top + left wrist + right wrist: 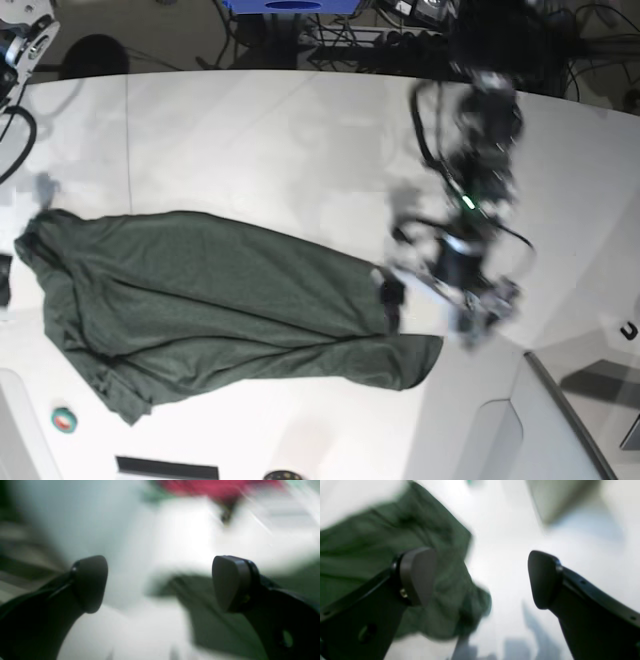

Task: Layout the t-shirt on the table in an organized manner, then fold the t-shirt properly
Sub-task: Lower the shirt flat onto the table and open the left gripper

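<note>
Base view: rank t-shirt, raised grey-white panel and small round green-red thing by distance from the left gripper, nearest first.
From the left gripper, blurred, at the view's right:
1. t-shirt: its right-hand corner lies just beside and below the gripper.
2. raised grey-white panel: bottom right corner, a little farther.
3. small round green-red thing: far bottom left, beyond the shirt.

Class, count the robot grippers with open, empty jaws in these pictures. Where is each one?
2. The left gripper hangs over the t-shirt's right end; the right gripper is above the shirt's edge on the white table, mostly out of the base view.
</note>
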Controlling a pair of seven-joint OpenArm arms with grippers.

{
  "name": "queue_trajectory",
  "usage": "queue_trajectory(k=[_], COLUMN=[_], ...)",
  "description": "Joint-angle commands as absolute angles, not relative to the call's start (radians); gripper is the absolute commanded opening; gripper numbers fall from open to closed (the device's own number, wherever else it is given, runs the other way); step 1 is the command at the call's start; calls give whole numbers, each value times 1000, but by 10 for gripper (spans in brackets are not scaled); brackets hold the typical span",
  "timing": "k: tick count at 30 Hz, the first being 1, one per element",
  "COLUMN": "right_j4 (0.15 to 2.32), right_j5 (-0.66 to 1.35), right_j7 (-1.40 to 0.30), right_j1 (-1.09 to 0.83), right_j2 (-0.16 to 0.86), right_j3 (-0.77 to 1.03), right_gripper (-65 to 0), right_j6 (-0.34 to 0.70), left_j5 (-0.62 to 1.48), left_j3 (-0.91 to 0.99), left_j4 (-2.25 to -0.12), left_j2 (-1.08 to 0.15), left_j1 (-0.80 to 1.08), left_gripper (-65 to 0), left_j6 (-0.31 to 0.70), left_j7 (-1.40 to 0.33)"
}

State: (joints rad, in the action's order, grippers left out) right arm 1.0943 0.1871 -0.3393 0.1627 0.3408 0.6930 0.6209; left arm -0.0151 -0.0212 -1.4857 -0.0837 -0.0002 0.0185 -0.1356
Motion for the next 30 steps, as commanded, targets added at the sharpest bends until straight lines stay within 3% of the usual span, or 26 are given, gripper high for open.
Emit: queue_trajectory(k=[1,2,6,13,18,19,21,24,27,30], right_j4=[1075,1040,901,714,693,693,694,697,754,960], right_j5=[208,208,208,209,209,209,209,209,209,209], right_j7=[-311,-311,-295,-248,-254,-271,-309,-346,-403,-495], right_j1=[182,186,209,237,225,211,200,194,160,64], right_j2=[357,357,357,354,349,349,349,355,360,348], right_j3=[711,717,719,713,711,711,711,714,713,713], right_gripper=[-125,-125,-126,-128,-147,-179,-314,-635,-630,-650], right_j6=[627,627,627,627,627,627,634,634,636,636], left_j5=[-15,-15,-15,-25,-25,-25,-25,-25,-24,-24], left_j3=[-42,-68,-96,-104,-104,-104,-104,-104,-93,-90], left_j4=[-1483,-1452,-1313,-975,-773,-766,-773,-792,-848,-947], left_j2=[-94,-82,-19,73,74,59,25,-31,-81,-139], left_j1=[-38,-41,-101,-254,-291,-285,-260,-225,-171,-96], left_gripper=[-137,-212,-635,-650,-650,-650,-650,-650,-650,-650], left_j6=[-5,-5,-7,-8,-12,-12,-12,-12,-12,-12], left_j7=[-94,-93,-67,-38,-38,-38,-42,-45,-47,-47])
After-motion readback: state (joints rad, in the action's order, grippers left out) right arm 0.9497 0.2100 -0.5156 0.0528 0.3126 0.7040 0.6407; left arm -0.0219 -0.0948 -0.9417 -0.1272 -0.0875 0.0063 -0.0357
